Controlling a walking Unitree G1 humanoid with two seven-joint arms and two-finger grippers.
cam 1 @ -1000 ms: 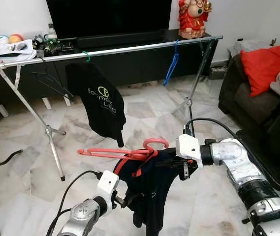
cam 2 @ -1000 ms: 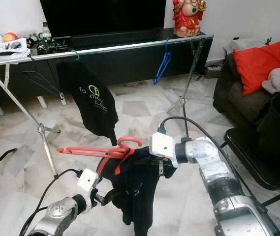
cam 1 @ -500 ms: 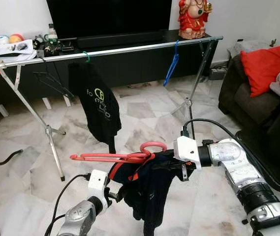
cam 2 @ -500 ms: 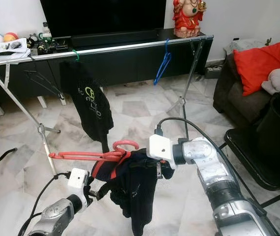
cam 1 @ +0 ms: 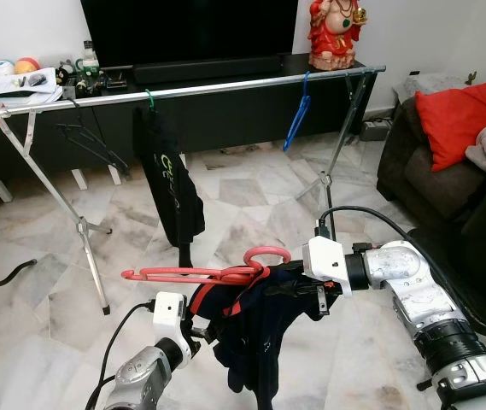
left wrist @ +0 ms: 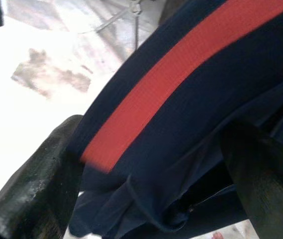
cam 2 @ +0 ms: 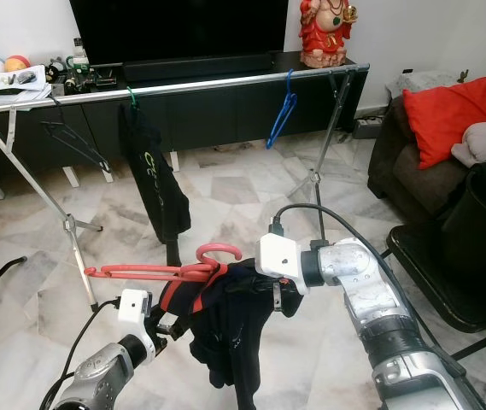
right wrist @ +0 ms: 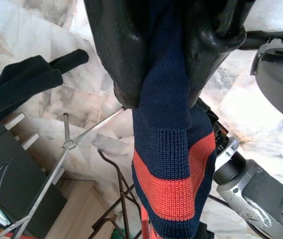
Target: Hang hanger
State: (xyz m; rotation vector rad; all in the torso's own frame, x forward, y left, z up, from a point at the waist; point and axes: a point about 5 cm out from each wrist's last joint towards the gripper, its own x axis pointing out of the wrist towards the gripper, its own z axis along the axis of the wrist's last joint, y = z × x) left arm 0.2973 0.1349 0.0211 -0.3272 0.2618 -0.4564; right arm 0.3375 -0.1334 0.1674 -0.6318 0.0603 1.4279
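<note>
A red hanger (cam 1: 193, 273) carries a navy garment with a red stripe (cam 1: 260, 337), held low over the marble floor in front of me. My right gripper (cam 1: 298, 286) is shut on the garment's knit fabric just below the hanger's hook (cam 1: 266, 254); the fabric (right wrist: 168, 114) shows pinched between the fingers (right wrist: 119, 55). My left gripper (cam 1: 207, 329) reaches into the garment's left side from below. Its fingers (left wrist: 37, 179) stand wide apart with the striped cloth (left wrist: 171, 99) between them. The metal clothes rail (cam 1: 225, 85) runs across behind.
On the rail hang a black T-shirt on a green hanger (cam 1: 170, 184), a blue hanger (cam 1: 296, 115) and a black hanger (cam 1: 89, 141). Behind stand a TV cabinet (cam 1: 225, 64) and a red statue (cam 1: 335, 30). A sofa with a red cushion (cam 1: 465, 111) is at the right.
The black T-shirt on the rail has swung round to edge-on. The hanger with the garment has shifted slightly left, and my left arm has risen slightly.
</note>
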